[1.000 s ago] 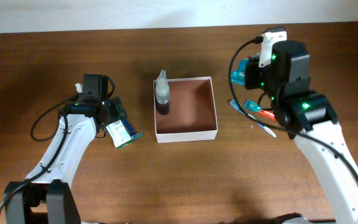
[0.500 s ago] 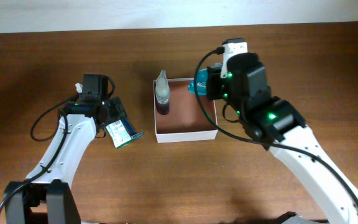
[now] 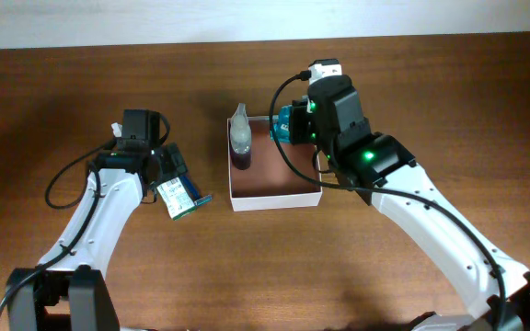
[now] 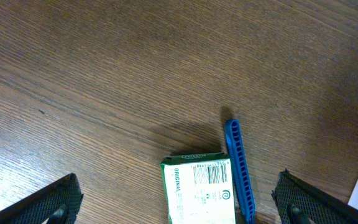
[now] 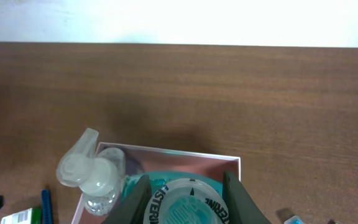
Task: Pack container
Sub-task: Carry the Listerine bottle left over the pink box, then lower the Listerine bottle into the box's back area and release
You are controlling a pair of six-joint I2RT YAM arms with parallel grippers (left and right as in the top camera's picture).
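Note:
The container (image 3: pixel 283 193) is a square white-walled box with a reddish-brown inside at the table's middle. A clear spray bottle (image 3: pixel 240 138) stands in its left part, also in the right wrist view (image 5: pixel 92 174). My right gripper (image 3: pixel 293 124) is shut on the teal mouthwash bottle (image 5: pixel 185 202) and holds it over the box's back right part (image 5: pixel 166 155). My left gripper (image 4: pixel 179 214) is open over the green-and-white carton (image 4: pixel 197 190), which lies beside a blue razor (image 4: pixel 238 168) left of the box (image 3: pixel 180 195).
The blue razor (image 3: pixel 201 199) lies by the carton. The right arm (image 3: pixel 412 202) crosses the table right of the box and hides what lies beneath it. The table's back edge meets a white wall (image 5: pixel 179 18).
My right gripper has carried the teal bottle leftward from right of the box to over its back right part. The left arm has not moved.

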